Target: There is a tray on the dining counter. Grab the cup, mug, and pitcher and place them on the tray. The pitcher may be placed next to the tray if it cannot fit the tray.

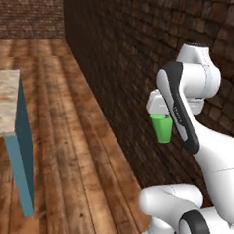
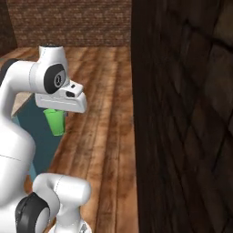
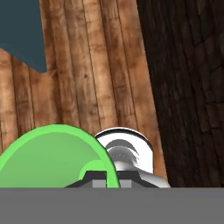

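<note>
Fingers (image 3: 98, 177) were clamped on the cup (image 1: 162, 128) rim as I held it high above the wood floor (image 1: 72, 150), beside the brick wall (image 1: 123, 50).

I had warm brown wooden plank flooring (image 1: 82, 151) running away from me toward the far end of the room, boards laid lengthwise, grain and seams plain to see. A dark brick wall (image 1: 123, 50) ran along the right, shadowed and close, its bricks brown and nearly black. At the far end stood a lighter reddish brick wall (image 2: 73, 22), better lit. On the left I caught the corner of a counter with a beige marble-patterned top (image 1: 3, 103) and a teal side panel (image 1: 24, 147) dropping to the floor. From the hand view, the planks (image 3: 87, 65) met the dark wall (image 3: 188, 87), with a teal corner (image 3: 22, 30) at upper left.
</note>
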